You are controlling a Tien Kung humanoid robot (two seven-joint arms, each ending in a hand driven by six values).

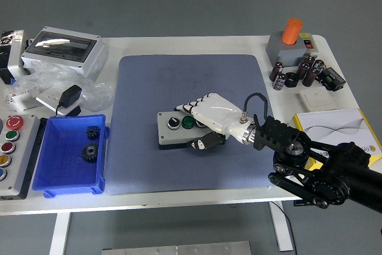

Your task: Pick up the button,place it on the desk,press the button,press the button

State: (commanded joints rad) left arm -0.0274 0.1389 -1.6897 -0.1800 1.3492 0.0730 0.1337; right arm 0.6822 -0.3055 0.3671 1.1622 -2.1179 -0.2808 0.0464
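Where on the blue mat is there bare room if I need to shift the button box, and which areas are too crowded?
The far half of the blue-grey mat is bare, as is its near-left strip between the blue plastic bin and the grey button box under the right hand. The table's left end and far-right corner with the black capacitors are crowded.
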